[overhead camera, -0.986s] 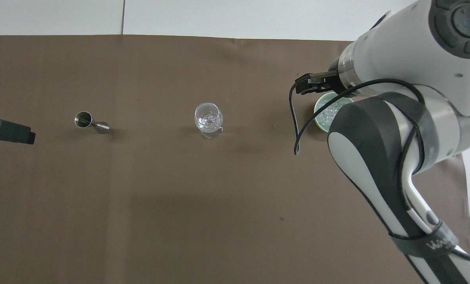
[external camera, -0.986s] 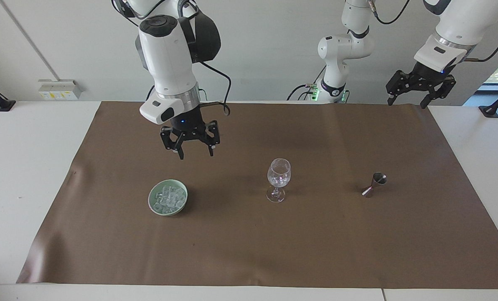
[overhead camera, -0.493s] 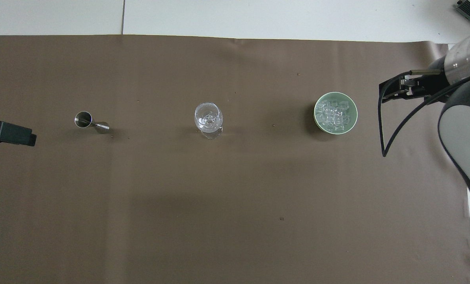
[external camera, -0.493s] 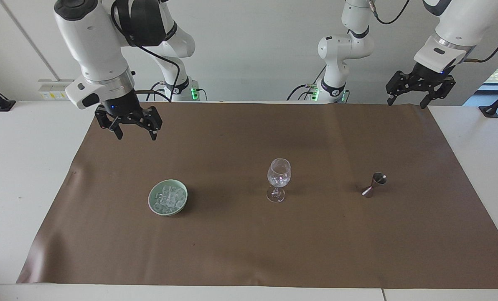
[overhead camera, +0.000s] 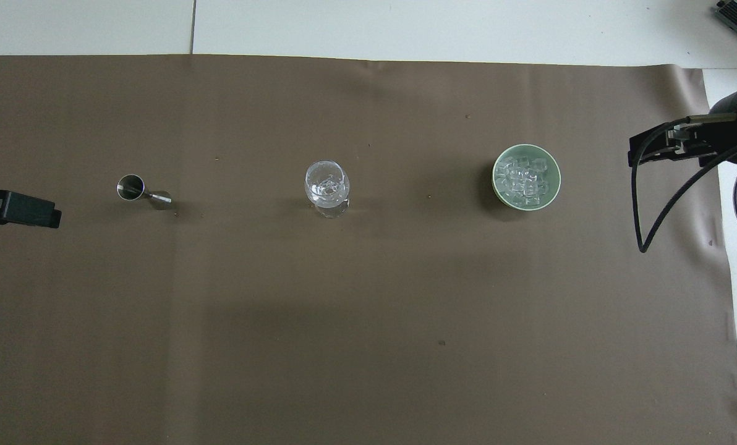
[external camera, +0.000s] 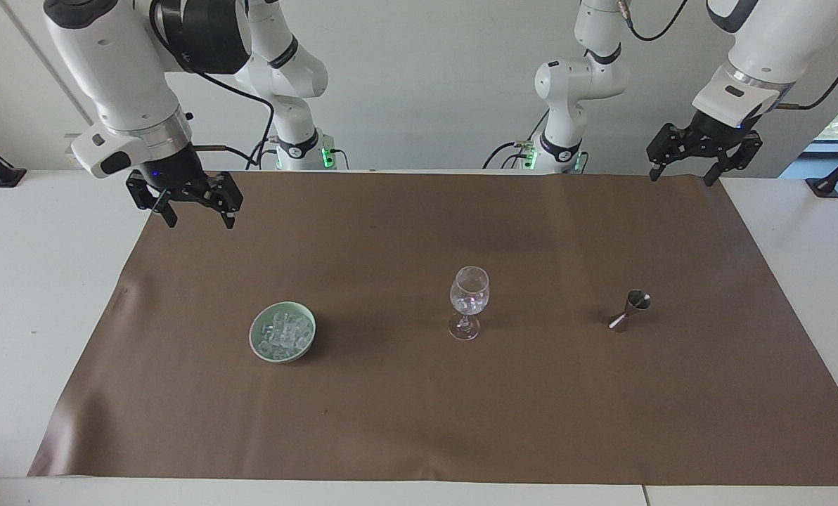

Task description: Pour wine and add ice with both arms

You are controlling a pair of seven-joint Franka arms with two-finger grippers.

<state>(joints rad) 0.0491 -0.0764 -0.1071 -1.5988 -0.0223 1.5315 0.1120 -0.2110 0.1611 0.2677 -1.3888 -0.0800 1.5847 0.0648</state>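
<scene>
Small clear glassy ice (external camera: 283, 332) cubes lay heaped in a green bowl (external camera: 257, 346), while the left tool (external camera: 683, 173) and right tool (external camera: 196, 216) hung wide and empty.

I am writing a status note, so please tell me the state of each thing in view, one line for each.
Stemmed glass: upright, ice inside, free.
Green bowl: upright, holds ice cubes.
Metal jigger: upright, tilted in both views, free.
Right tool: open, empty, raised over the brown mat at its corner.
Left tool: open, empty, raised, waiting.
</scene>
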